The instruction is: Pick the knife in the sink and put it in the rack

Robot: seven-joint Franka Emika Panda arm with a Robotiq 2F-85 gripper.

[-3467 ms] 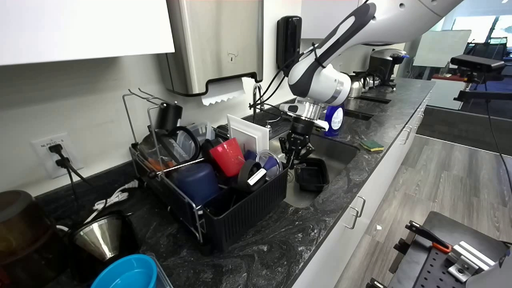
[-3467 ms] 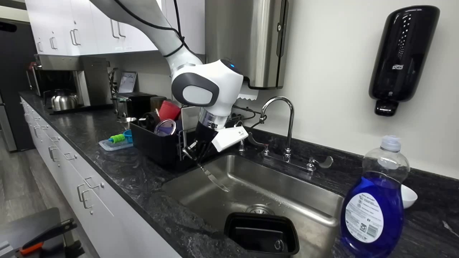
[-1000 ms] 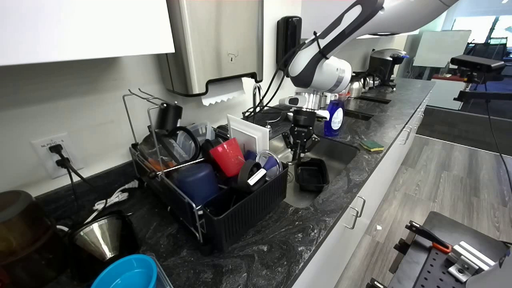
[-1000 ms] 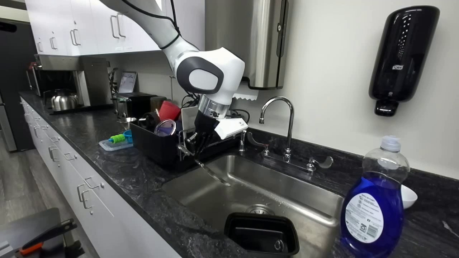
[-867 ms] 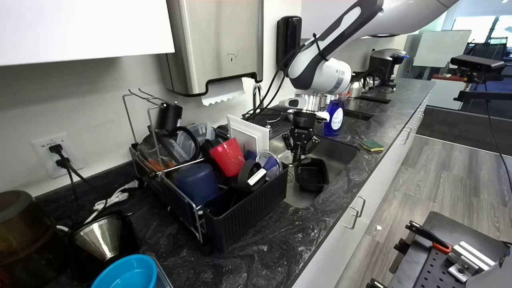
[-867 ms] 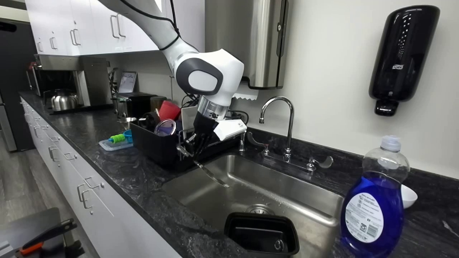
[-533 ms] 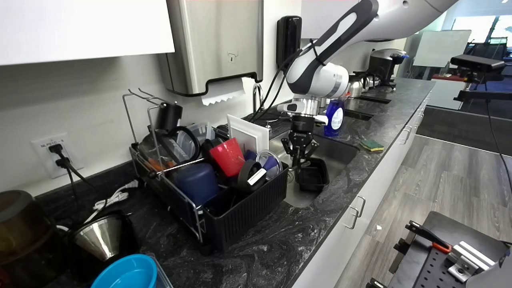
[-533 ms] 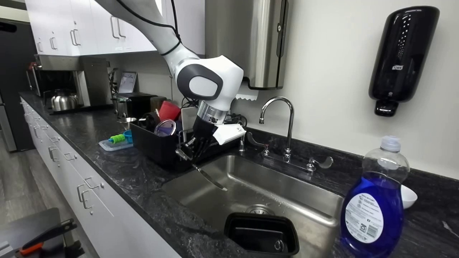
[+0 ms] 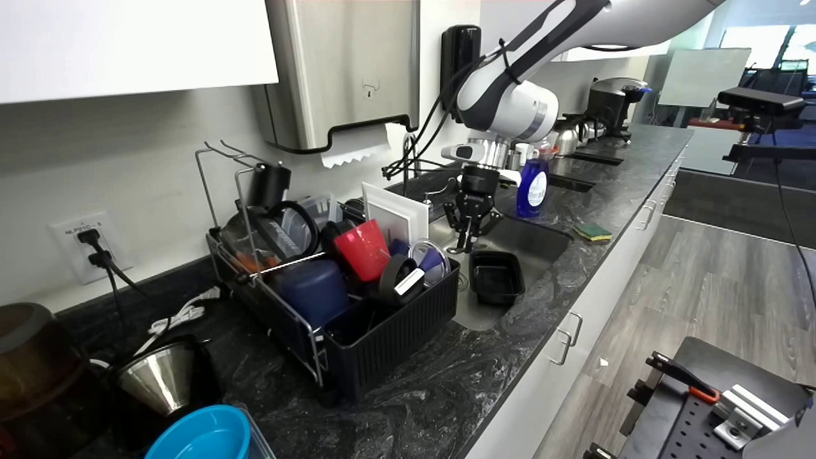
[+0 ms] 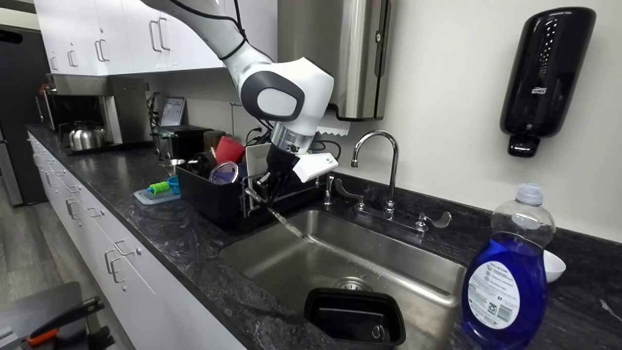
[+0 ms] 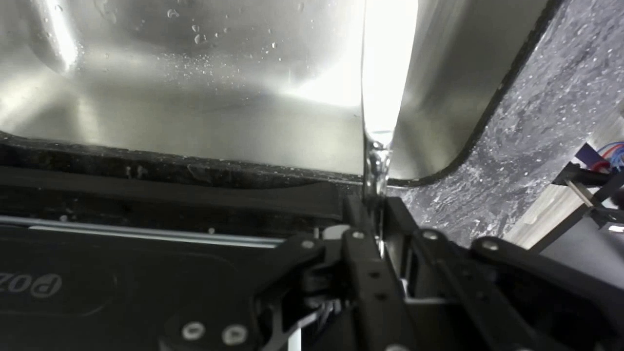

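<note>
The fingers (image 11: 400, 217) are pressed together on the knife (image 11: 389, 58), one on each side of its metal handle, only that thickness between them; in an exterior view the handle's end (image 10: 253, 195) shows past them. The blade (image 10: 291, 227) slants down over the sink (image 10: 311, 272); whether its tip touches the wall, I cannot tell. Just beside, the rack (image 9: 401, 335) stands on the tabletop (image 9: 395, 408), loaded with dishes (image 9: 362, 250). Farther off, a black container (image 10: 347, 316) lies in the sink near the drain (image 10: 352, 284); a bottle of blue liquid (image 10: 505, 287) stands beside the sink.
</note>
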